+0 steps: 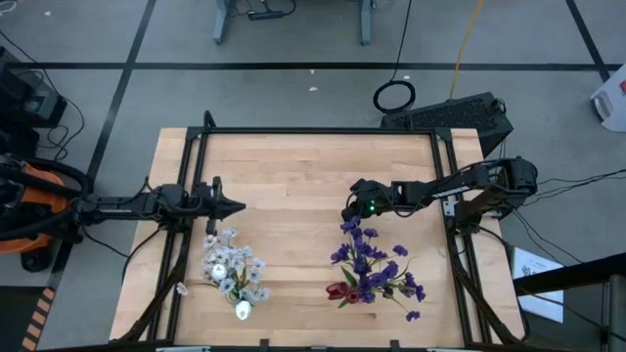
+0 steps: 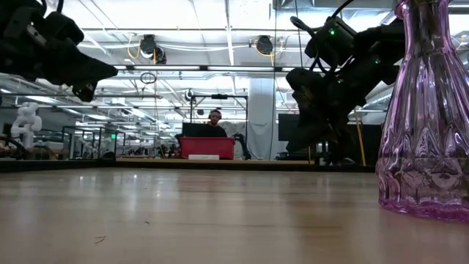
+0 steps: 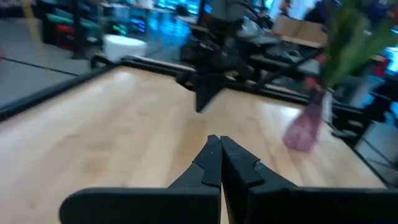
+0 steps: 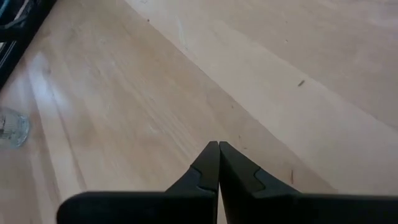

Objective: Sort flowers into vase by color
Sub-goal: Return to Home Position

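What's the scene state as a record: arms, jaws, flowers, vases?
left gripper: jaws shut, empty, over the left of the table, just beyond the white bunch
right gripper: jaws shut, empty, just beyond the purple bunch
white and pale-blue flowers: one bunch, front left
purple flowers: one bunch, front right
red tulip: at the purple bunch's near-left edge
pink vase: upright, green stems rising from it in the left wrist view
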Controlling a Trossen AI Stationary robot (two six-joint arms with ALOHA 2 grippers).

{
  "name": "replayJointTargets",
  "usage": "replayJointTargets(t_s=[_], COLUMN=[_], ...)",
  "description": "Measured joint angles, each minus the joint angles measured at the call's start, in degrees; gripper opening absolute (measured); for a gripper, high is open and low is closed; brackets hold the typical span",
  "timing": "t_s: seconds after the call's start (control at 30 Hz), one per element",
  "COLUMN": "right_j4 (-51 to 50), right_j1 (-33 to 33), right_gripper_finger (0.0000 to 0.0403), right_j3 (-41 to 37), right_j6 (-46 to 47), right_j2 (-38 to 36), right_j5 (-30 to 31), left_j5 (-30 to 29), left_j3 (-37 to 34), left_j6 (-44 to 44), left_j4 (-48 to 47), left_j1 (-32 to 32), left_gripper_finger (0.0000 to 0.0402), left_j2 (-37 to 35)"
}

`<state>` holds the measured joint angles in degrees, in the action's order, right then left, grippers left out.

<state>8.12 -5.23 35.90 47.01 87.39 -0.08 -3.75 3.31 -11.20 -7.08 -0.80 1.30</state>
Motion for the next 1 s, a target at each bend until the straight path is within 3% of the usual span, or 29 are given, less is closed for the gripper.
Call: replayJointTargets(t_s=[0.13,0.57,0.7,1.0], right_j4=[-0.04,0.11,0.24,0.22], right_j1=[0.65,2.34,2.36,2.36], right_gripper_finger=[0.0000,0.0000,0.0000,0.0000], right_j3=[0.00,0.00,0.00,0.00], right_j6=[0.15,-5.82,-7.28,-9.01], right_j2=[-0.02,-0.02,-0.02,-0.02], right_j5=[-0.13,0.16,0.05,-3.27], left_j5=[3.95,4.00,4.10,4.06], left_j3=[0.05,0.02,-1.50,-1.59], left_j6=[1.19,4.55,4.24,4.22], left_j4=[-0.70,-0.68,3.86,4.03], left_j1=[-0.12,-0.35,-0.35,-0.35], left_gripper_finger=[0.0000,0.0000,0.0000,0.0000], left_j2=[0.52,6.10,8.18,10.32])
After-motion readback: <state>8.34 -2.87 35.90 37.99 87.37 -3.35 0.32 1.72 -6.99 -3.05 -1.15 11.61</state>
